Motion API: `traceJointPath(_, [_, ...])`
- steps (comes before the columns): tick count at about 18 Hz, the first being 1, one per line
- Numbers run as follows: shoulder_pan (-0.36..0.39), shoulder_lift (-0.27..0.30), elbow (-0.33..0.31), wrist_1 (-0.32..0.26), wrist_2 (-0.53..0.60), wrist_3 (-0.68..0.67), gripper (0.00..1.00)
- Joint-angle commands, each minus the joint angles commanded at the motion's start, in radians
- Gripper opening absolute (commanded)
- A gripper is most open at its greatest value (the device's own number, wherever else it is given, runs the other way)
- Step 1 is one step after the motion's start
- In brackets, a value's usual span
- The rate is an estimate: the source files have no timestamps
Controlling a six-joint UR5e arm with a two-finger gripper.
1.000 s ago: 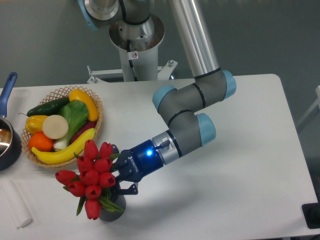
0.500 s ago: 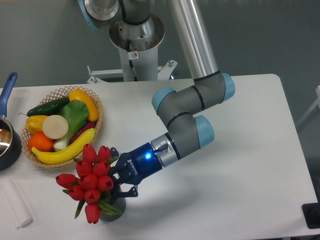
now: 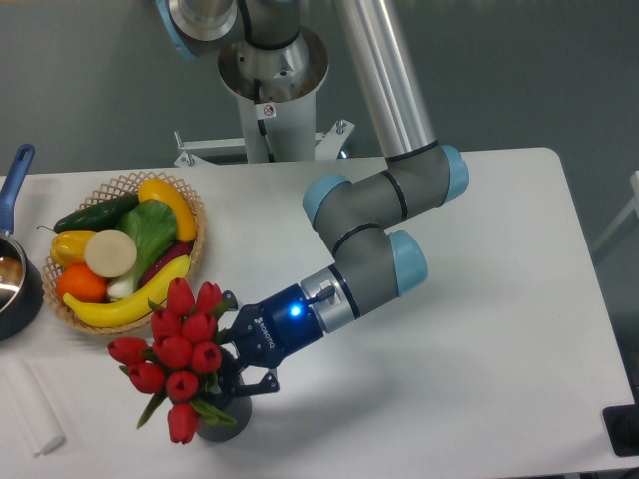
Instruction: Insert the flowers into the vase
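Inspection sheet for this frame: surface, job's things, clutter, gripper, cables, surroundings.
Surface: white table, a shadow under the arm.
Job's things: red flowers bunched over the dark vase, stems seem to reach into it; vase mostly hidden.
Clutter: wicker basket of produce, including a banana; dark pan with blue handle at left edge; white object front left.
Gripper: gripper low beside the vase rim, at the stems; whether it is open or shut is unclear.
Cables: a black one hangs by the robot's base behind the table.
Surroundings: grey wall, robot pedestal behind the table.
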Motion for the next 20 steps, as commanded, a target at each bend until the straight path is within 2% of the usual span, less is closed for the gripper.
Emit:
traceJointPath(5, [0.0, 0.008, -0.008, 0.002, 0.061, 0.0, 0.62])
traceJointPath(10, [0.002, 0.02, -0.006, 0.006, 0.064, 0.002, 0.93])
traceJointPath(12, [0.002, 0.031, -0.008, 0.006, 0.078, 0.0, 0.99])
traceJointPath(17, [0.008, 0.055, -0.011, 0.011, 0.175, 0.009, 1.0])
traceJointPath(20, [0.012, 0.072, -0.026, 0.011, 0.276, 0.09, 1.0])
